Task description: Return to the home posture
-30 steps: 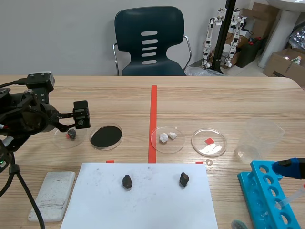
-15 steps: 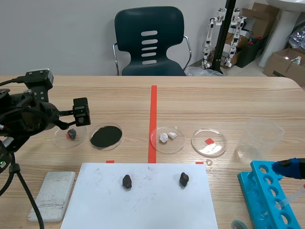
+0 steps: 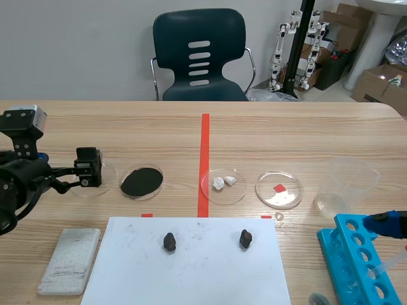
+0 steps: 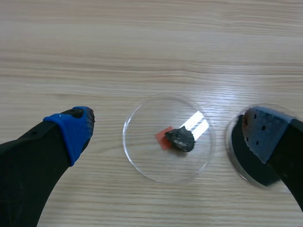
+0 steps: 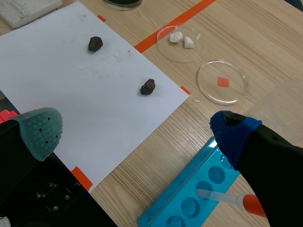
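My left gripper [image 3: 88, 174] hangs open at the table's left, just above a clear petri dish [image 4: 167, 144] that holds a small dark rock [image 4: 181, 139] on a red mark. In the left wrist view the dish lies between and below the blue fingertips [image 4: 72, 129], untouched. My right gripper [image 5: 137, 130] stands open low at the near right, over the blue tube rack [image 5: 203, 194]. Nothing is between its fingers. In the scene view only its blue and grey-green tips show.
Two dark rocks [image 3: 169, 241] [image 3: 245, 239] lie on the paper [image 3: 191, 273]. Behind it stand a black-powder dish [image 3: 141, 182], a dish with white pieces [image 3: 222, 185], a dish with a red mark [image 3: 278, 189] and a clear beaker [image 3: 346, 183]. A white block [image 3: 70, 259] lies near left. A pipette [image 5: 232, 198] rests in the rack.
The left arm has drawn back to the left and risen a little, its open gripper moving off toward the table's left edge. The right arm has stayed put.
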Robot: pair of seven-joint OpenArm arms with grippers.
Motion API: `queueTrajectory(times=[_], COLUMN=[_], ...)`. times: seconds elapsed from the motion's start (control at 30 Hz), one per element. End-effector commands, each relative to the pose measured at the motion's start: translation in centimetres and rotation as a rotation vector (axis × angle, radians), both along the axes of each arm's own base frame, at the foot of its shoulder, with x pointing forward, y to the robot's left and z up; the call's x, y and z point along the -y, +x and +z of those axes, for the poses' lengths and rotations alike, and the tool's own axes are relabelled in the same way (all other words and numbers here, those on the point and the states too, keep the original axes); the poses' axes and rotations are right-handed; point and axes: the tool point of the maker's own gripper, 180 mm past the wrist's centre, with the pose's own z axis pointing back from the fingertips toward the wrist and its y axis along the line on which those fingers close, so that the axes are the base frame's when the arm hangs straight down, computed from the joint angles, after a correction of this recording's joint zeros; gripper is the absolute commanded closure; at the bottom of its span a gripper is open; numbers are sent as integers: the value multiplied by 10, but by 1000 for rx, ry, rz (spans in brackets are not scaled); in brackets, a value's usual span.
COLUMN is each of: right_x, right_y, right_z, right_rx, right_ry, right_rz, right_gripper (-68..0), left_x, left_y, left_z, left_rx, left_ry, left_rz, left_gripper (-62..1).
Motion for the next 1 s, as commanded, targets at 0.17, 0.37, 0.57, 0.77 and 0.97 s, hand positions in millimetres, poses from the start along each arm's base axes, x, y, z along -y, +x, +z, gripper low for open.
queueTrajectory(times=[0.17, 0.37, 0.57, 0.77, 0.97], right_x=[-5, -5, -5, -5, -5], right_y=[2, 2, 2, 2, 2], right_z=[8, 8, 8, 8, 8], right_rx=[22, 22, 22, 22, 22], right_ry=[28, 28, 28, 28, 28], right_rz=[4, 4, 4, 4, 4], right_gripper=[-679, -679, -679, -679, -679], left_x=[24, 49, 72, 83, 94], left_y=[-18, -53, -89, -118, -147], left_z=[51, 74, 92, 108, 112], left_rx=[244, 337, 402, 446, 453], left_ry=[-16, 17, 49, 18, 58], left_rz=[-198, -357, -461, -490, -556], left_gripper=[-623, -623, -623, -623, -623])
